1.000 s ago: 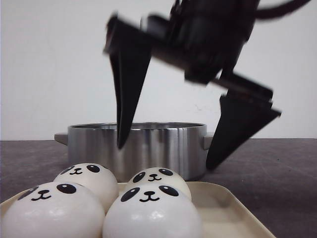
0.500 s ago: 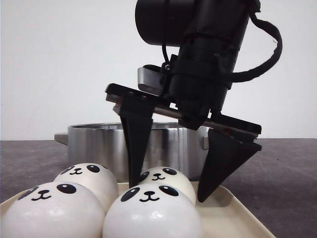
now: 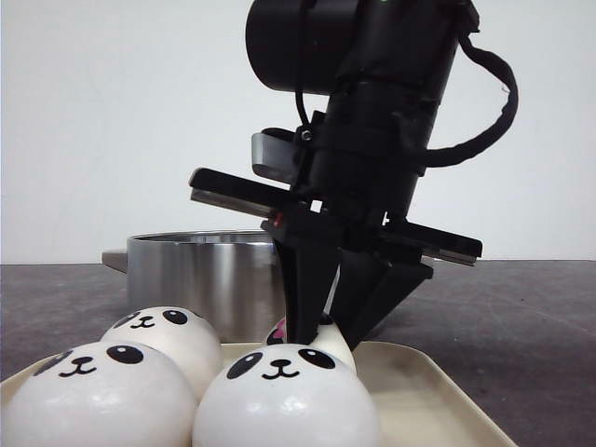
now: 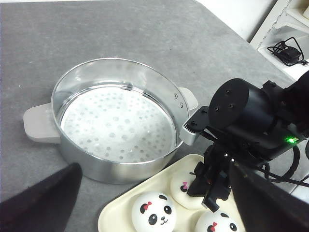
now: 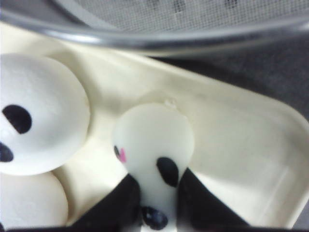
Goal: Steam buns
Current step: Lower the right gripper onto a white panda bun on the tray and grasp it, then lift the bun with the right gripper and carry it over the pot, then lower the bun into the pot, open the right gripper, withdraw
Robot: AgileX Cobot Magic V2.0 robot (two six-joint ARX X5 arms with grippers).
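Note:
Several white panda-faced buns lie on a cream tray (image 3: 438,400). My right gripper (image 3: 321,326) is shut on the rear right bun (image 3: 328,337), which is squeezed narrow between the black fingers (image 5: 116,203). That bun (image 5: 154,140) still rests on the tray (image 5: 241,145). Three other buns (image 3: 93,396) (image 3: 284,400) (image 3: 168,335) sit untouched. My left gripper (image 4: 154,166) hovers open above the near side of the steel pot (image 4: 120,169) with nothing between its fingers. The pinched bun (image 4: 182,188) shows there under the right arm (image 4: 246,121).
The steel pot (image 3: 205,275) stands just behind the tray, with a perforated white steamer plate inside and grey handles on both sides. The dark grey table extends around it. A white shelf with a cable (image 4: 287,48) stands off the table's far corner.
My right gripper came down from above the pot to the tray and closed its wide-open fingers on the rear right bun, squashing it.

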